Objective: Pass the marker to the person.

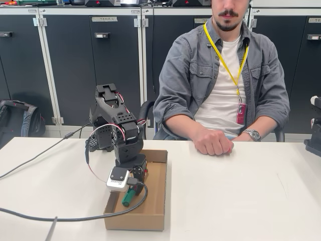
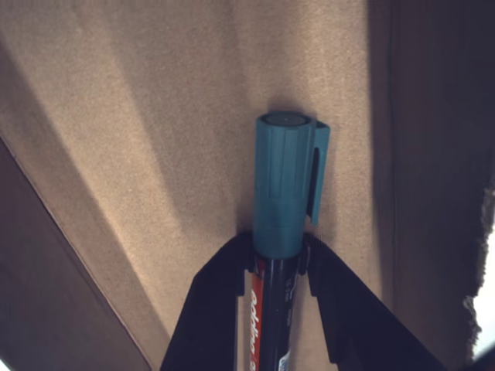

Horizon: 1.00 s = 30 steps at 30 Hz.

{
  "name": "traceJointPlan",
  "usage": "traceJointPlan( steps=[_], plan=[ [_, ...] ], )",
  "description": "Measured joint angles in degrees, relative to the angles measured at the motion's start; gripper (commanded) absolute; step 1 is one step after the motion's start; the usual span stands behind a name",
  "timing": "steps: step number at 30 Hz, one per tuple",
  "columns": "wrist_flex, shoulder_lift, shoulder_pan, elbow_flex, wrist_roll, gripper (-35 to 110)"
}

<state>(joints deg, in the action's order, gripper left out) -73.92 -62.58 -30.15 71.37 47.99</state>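
Clamped in the gripper, the marker points its green cap at the floor of a cardboard box on the bench; barrel lettering reads "edding". Behind sits the person, fist resting.

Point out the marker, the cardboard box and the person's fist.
marker (image 2: 282, 185): wrist view, on the green cap, above the tool's fingers closed on the barrel.
cardboard box (image 1: 156, 193): fixed view, on the right wall.
person's fist (image 1: 213, 142): fixed view, on the knuckles resting on the table.
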Motion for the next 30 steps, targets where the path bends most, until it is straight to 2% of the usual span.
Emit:
traceJointPlan(
  steps=[6,11,18,24,30],
  plan=[
    [-0.44,-5.36,-1.32,0.00,-9.67,-5],
    [-3.16,-14.06,-1.49,1.32,-13.97,-5],
    [-13.10,-30.67,-2.72,6.50,-14.77,-5],
    [-21.27,-37.35,-2.72,6.15,-14.77,-5],
    [-22.68,-41.31,-1.05,3.34,-14.15,-5]
  ],
)
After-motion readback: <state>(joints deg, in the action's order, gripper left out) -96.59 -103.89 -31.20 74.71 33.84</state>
